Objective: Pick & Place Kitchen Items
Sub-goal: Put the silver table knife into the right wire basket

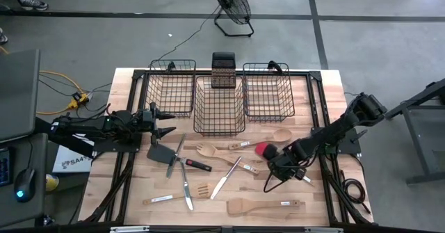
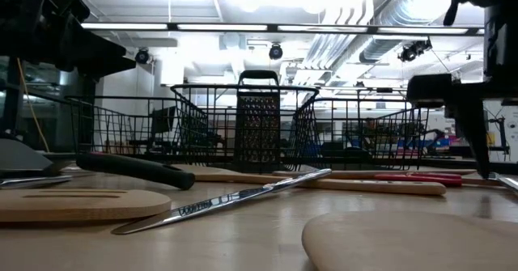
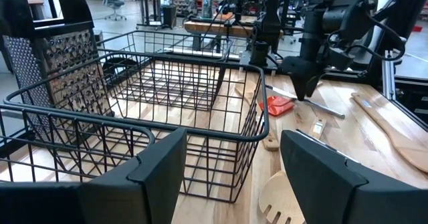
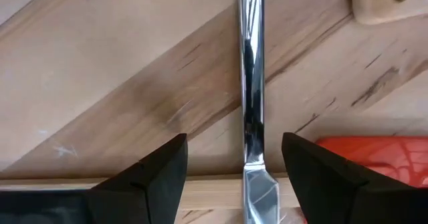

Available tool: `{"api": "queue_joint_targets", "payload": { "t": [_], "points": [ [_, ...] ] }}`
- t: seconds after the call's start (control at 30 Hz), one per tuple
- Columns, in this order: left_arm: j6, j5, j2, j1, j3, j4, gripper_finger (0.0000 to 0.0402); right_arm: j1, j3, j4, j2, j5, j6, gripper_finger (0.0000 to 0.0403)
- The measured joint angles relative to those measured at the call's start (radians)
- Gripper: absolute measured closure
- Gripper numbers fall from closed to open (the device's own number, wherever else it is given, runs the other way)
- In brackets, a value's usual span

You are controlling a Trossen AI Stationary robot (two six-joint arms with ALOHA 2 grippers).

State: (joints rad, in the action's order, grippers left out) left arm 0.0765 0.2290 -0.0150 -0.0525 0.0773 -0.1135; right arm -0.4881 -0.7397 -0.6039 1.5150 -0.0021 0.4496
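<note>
Right hand open, fingers either side of the silver metal handle, red spatula just beside.

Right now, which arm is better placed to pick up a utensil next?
Probably the right. The right gripper hangs low over the table, its open fingers either side of a silver metal utensil beside the red spatula. The left gripper sits open by the left wire basket, over no utensil.

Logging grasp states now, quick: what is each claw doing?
Left claw: open, empty, facing the middle wire basket.
Right claw: open, straddling a silver utensil on the table, not gripping it.
</note>
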Motion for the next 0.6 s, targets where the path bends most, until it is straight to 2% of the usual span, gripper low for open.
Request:
{"api": "queue_joint_targets", "payload": {
  "t": [0.17, 0.6],
  "points": [
    [0.000, 0.000, 0.000, 0.000, 0.000, 0.000, 0.0165, 0.020, 0.004, 0.004, 0.000, -0.001, -0.002, 0.0178],
    [0.000, 0.000, 0.000, 0.000, 0.000, 0.000, 0.0165, 0.063, 0.004, 0.002, 0.037, -0.047, 0.026, 0.0261]
  ]
}}
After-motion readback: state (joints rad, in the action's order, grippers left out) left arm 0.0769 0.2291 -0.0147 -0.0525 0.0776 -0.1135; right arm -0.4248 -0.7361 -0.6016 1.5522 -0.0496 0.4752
